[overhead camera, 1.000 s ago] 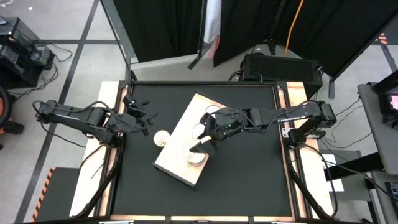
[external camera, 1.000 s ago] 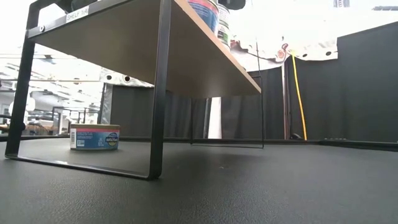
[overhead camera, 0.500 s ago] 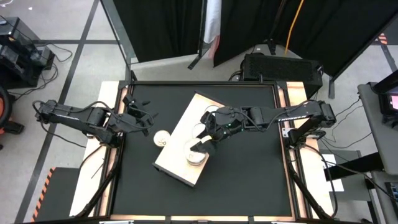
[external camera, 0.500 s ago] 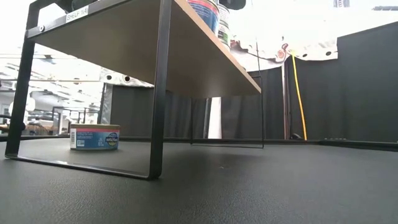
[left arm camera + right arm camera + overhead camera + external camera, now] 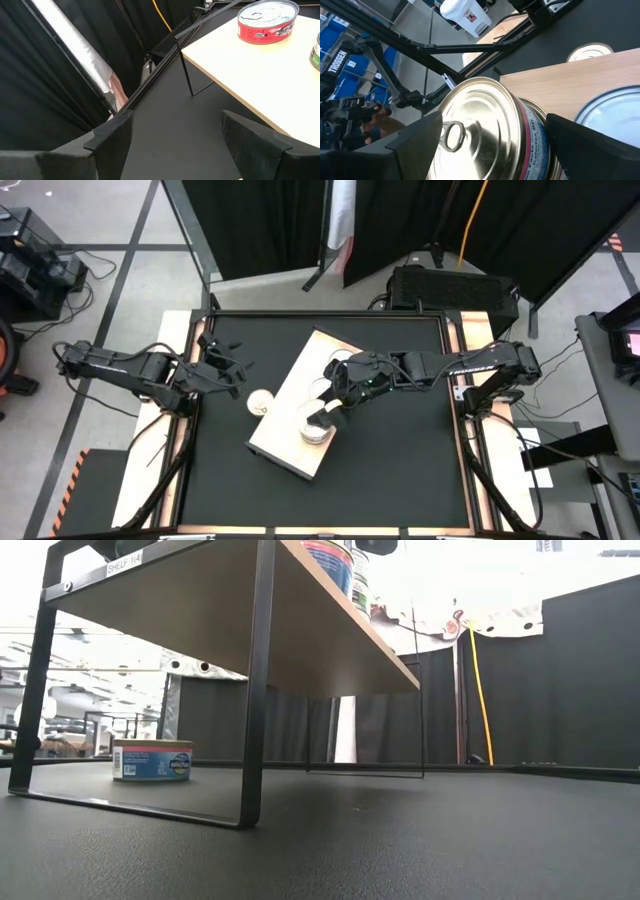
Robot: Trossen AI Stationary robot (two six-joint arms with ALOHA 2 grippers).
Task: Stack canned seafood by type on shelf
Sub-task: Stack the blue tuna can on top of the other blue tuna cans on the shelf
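Note:
The pale wooden shelf (image 5: 300, 405) stands slantwise on black legs in the middle of the table. On it is a stack of tins (image 5: 315, 432); the top tin (image 5: 485, 135) has a shiny lid with a pull tab and rests on a pink-and-blue-labelled tin. My right gripper (image 5: 325, 418) is open just above this stack, one finger on each side of the top tin. A red tin (image 5: 267, 22) and a green-labelled one (image 5: 316, 50) also sit on the shelf. One tin (image 5: 260, 402) stands on the table left of the shelf. My left gripper (image 5: 235, 375) waits open at the table's left edge. My right gripper has its fingers (image 5: 420, 142) close beside the rim of the top tin (image 5: 445, 125), slanting down from the table's right. I cannot tell whether they touch it. The tin is tilted over the tin below it.
The blue-and-pink-labelled tin (image 5: 152, 760) on the table stands beside the shelf's black leg (image 5: 255, 690), seen under the board. Another lid (image 5: 612, 117) lies on the shelf right beside the stack. Bare black tabletop (image 5: 400, 470) lies near and right of the shelf.

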